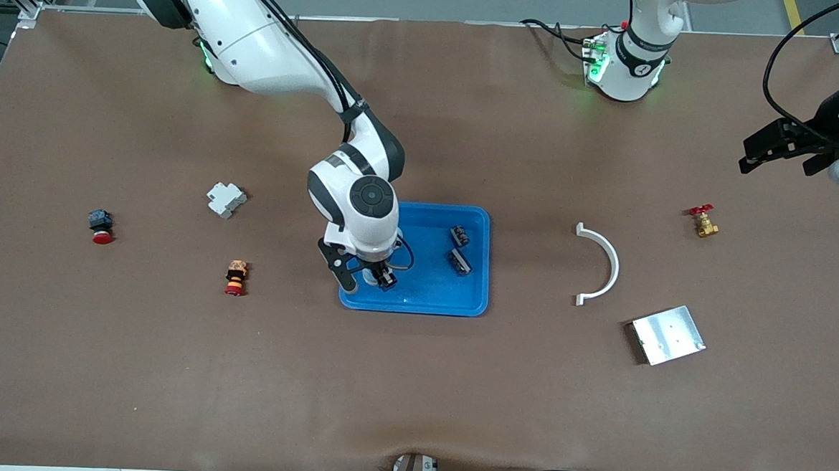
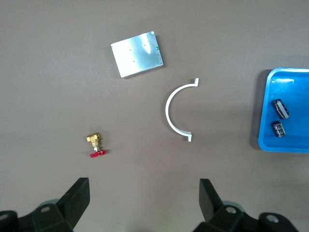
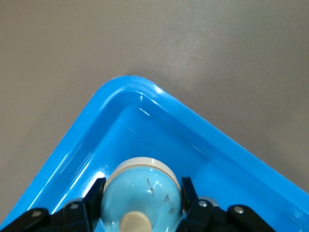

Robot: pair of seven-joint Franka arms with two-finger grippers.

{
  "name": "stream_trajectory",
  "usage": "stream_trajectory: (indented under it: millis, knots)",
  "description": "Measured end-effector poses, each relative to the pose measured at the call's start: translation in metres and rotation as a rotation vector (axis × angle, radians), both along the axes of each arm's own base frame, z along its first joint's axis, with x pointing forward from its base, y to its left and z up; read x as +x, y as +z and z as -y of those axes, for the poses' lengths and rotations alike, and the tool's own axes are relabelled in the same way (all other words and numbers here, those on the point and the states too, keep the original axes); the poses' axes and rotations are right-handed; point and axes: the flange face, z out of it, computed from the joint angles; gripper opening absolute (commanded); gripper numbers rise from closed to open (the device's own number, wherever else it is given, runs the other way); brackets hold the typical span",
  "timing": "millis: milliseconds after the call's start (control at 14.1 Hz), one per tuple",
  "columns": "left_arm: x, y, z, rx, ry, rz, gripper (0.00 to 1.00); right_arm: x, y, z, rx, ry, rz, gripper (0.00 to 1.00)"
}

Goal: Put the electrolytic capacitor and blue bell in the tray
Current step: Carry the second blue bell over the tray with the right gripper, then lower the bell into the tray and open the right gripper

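Fingers (image 3: 189,193) of the right gripper (image 1: 378,276) pinch the blue bell (image 3: 142,191) over the tray (image 1: 479,221), above its corner at about seven o'clock from the tray's middle. Two electrolytic capacitors (image 1: 460,248) lie inside the tray at about two o'clock. Waiting over the table's end, the left gripper (image 2: 145,200) hangs spread wide (nothing between its fingers).

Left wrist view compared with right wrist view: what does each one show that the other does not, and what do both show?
Only the left wrist view: metal plate, white half ring, brass valve, two capacitors, open left pincer. Only the right wrist view: right pincer shut on the blue bell. Both: the blue tray, brown table.
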Motion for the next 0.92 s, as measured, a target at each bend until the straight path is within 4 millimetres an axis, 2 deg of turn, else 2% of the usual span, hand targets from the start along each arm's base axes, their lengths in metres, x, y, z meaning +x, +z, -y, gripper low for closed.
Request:
stream_trajectory:
  millis: [919]
  knots:
    - [0.001,-0.002,0.002,0.0,-0.003,-0.004,1.0,0.004,-0.03,-0.015,0.03,-0.035,0.034,0.0]
